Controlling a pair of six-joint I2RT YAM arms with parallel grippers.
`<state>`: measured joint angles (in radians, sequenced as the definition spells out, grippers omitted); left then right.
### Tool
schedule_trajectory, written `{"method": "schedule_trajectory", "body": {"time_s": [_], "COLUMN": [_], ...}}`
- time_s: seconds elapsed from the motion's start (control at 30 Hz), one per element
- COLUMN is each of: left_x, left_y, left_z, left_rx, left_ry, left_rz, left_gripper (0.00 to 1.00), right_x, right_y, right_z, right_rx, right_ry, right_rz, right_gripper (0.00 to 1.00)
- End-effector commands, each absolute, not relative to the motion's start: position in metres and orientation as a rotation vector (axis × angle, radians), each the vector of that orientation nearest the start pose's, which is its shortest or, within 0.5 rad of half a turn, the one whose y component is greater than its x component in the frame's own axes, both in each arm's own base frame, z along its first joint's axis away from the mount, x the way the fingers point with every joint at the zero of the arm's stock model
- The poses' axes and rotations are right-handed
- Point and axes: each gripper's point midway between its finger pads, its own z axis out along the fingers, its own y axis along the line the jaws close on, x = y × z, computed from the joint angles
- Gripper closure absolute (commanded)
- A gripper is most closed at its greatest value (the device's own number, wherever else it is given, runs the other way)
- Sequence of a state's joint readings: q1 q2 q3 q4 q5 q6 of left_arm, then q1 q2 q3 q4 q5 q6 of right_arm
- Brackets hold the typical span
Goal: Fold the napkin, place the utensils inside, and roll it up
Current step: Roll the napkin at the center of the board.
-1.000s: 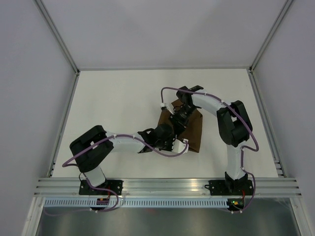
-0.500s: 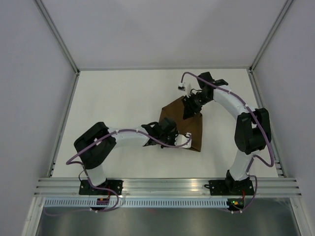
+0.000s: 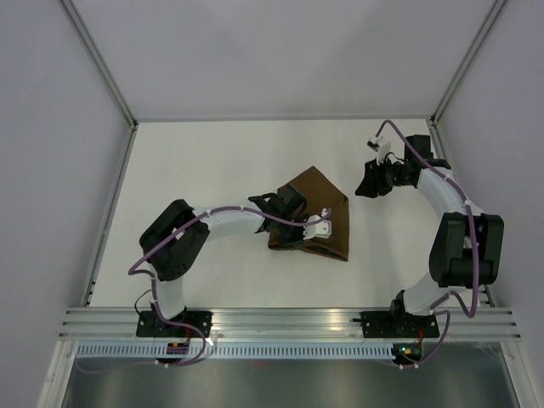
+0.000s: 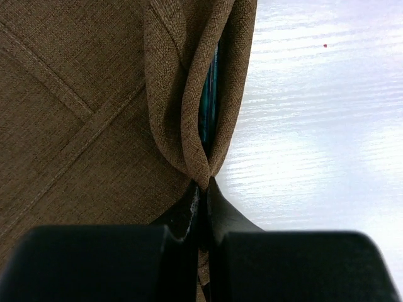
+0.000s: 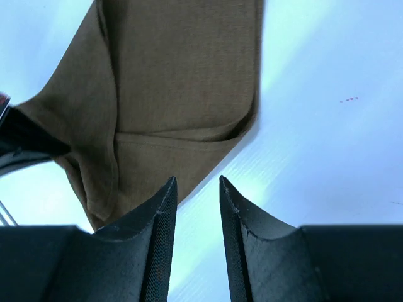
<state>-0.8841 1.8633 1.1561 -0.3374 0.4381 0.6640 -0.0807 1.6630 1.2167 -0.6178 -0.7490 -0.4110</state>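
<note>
White table point(image 3: 212, 161) bears the napkin point(image 3: 327, 194); left jaws pinch its folded edge, right jaws hang open near it, apart

You look down on a flat, matte white surface point(image 3: 212, 170) closed in by plain pale-grey wall panels point(image 3: 280, 51) at the back and on both sides. Slim silver aluminium posts point(image 3: 99, 64) run up the corners. A ribbed silver aluminium rail point(image 3: 289, 323) spans the near edge. Soft, even light leaves faint glare on the surface.

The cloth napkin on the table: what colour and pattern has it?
Plain dark brown woven napkin, no pattern; clearest in the left wrist view.
</note>
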Motion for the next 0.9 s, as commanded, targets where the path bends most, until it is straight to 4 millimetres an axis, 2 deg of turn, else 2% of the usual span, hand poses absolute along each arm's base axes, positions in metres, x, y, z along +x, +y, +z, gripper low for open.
{"method": "schedule_trajectory", "body": {"time_s": [0.0,0.03,0.07,0.13,0.17,0.2,0.23,0.27,0.33,0.37,0.43,0.47,0.5,0.53,0.57,0.6,0.83,0.87], "left_x": [0.2,0.198,0.202,0.203,0.207,0.208,0.207,0.212,0.212,0.214,0.214,0.216,0.217,0.216,0.218,0.219,0.222,0.223], "left_y": [-0.339,-0.34,-0.344,-0.34,-0.342,-0.337,-0.338,-0.339,-0.34,-0.339,-0.337,-0.338,-0.338,-0.338,-0.337,-0.337,-0.336,-0.336], "left_z": [0.01,0.01,0.014,0.008,0.009,0.005,0.005,0.005,0.007,0.008,0.005,0.006,0.006,0.004,0.004,0.005,-0.001,-0.002], "left_rx": [-2.283,-2.237,-2.221,-2.131,-2.121,-2.081,-2.059,-2.04,-1.99,-1.964,-1.913,-1.908,-1.899,-1.875,-1.86,-1.858,-1.793,-1.787], "left_ry": [-2.344,-2.348,-2.354,-2.368,-2.375,-2.379,-2.377,-2.383,-2.38,-2.384,-2.381,-2.383,-2.382,-2.379,-2.381,-2.381,-2.376,-2.378], "left_rz": [0.975,1.006,1.03,1.054,1.056,1.049,1.063,1.074,1.096,1.105,1.11,1.12,1.127,1.131,1.142,1.149,1.184,1.182], "left_gripper": [0.98,0.98,0.98,0.98,0.98,0.98,0.98,0.98,0.98,0.98,0.98,0.98,0.98,0.98,0.98,0.98,0.98,0.98], "right_x": [0.357,0.352,0.341,0.327,0.321,0.311,0.305,0.296,0.285,0.272,0.269,0.255,0.259,0.255,0.245,0.246,0.248,0.243], "right_y": [0.094,0.094,0.096,0.101,0.103,0.105,0.106,0.11,0.116,0.129,0.135,0.147,0.149,0.154,0.162,0.166,0.188,0.195], "right_z": [0.147,0.156,0.15,0.16,0.161,0.153,0.158,0.15,0.149,0.138,0.135,0.121,0.12,0.123,0.114,0.116,0.098,0.095], "right_rx": [-0.847,-0.879,-0.921,-0.988,-1.039,-1.056,-1.081,-1.126,-1.181,-1.24,-1.289,-1.338,-1.348,-1.359,-1.392,-1.396,-1.48,-1.508], "right_ry": [2.055,2.007,1.981,1.907,1.858,1.858,1.825,1.809,1.776,1.771,1.729,1.721,1.702,1.664,1.648,1.618,1.614,1.599], "right_rz": [0.711,0.685,0.691,0.678,0.67,0.681,0.659,0.659,0.63,0.65,0.574,0.59,0.529,0.506,0.52,0.498,0.475,0.48], "right_gripper": [0.61,0.61,0.6,0.59,0.59,0.58,0.57,0.56,0.54,0.52,0.5,0.47,0.46,0.45,0.43,0.41,0.34,0.33]}}
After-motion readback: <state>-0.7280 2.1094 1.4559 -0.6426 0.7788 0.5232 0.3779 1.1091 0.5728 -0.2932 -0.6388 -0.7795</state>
